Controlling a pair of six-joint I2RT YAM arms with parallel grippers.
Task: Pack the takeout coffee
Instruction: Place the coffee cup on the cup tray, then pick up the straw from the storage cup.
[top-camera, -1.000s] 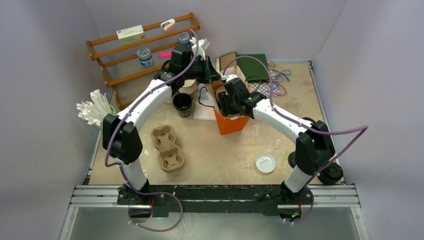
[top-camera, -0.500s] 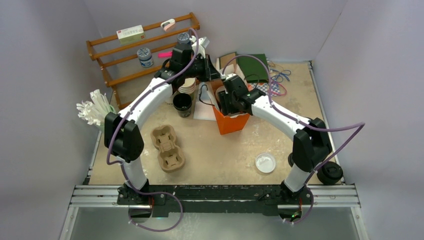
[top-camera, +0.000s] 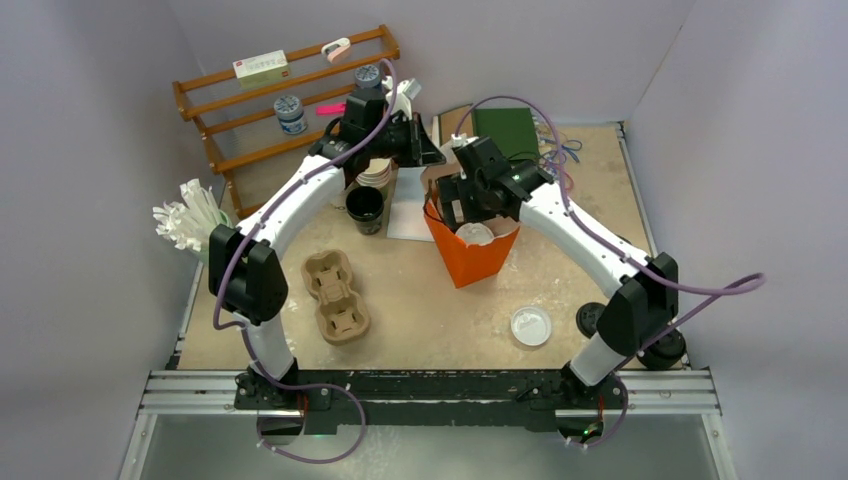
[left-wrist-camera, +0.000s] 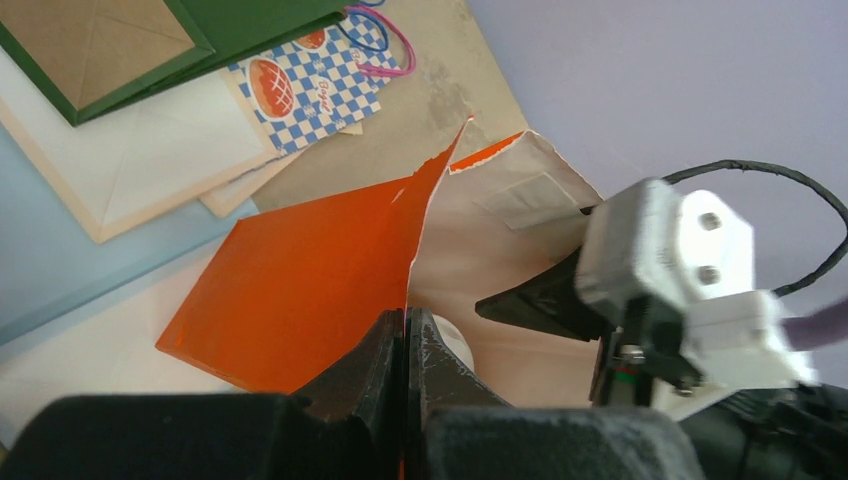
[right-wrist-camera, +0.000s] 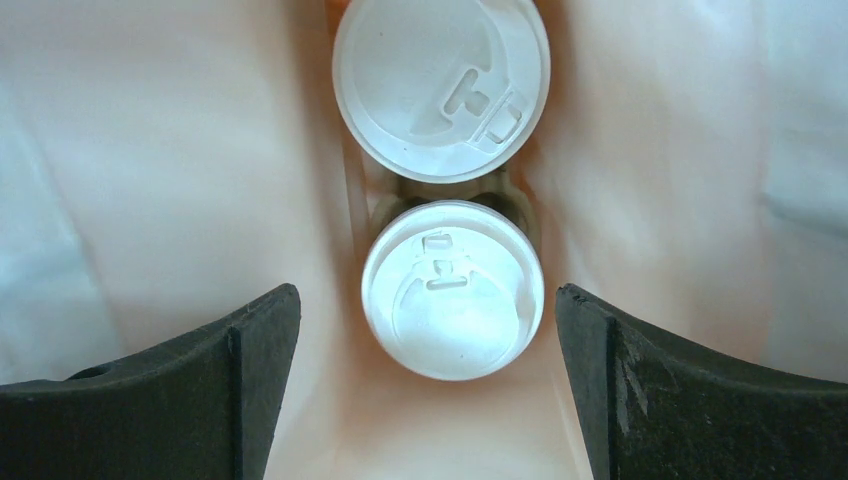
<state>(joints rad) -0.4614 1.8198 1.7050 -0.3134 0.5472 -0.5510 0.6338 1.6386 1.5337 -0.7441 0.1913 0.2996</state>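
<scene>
White plastic lids were fitted on 2 takeout coffee cups (right-wrist-camera: 452, 303), set just beside each other deep inside the orange paper bag (left-wrist-camera: 300, 290). The right gripper (right-wrist-camera: 425, 300) was held spread wide above them. The bag's rim was pinched by the left gripper (left-wrist-camera: 405, 345).

Both cups' kraft walls are hidden beneath their white lids (right-wrist-camera: 440, 85) (only the tops show) inside the orange bag (top-camera: 470, 262); the fingers of the right gripper (right-wrist-camera: 425, 295) run off the bottom edge; the left gripper (left-wrist-camera: 405, 335), dark and blurred, is cropped likewise and covers most of one lid behind it.
</scene>
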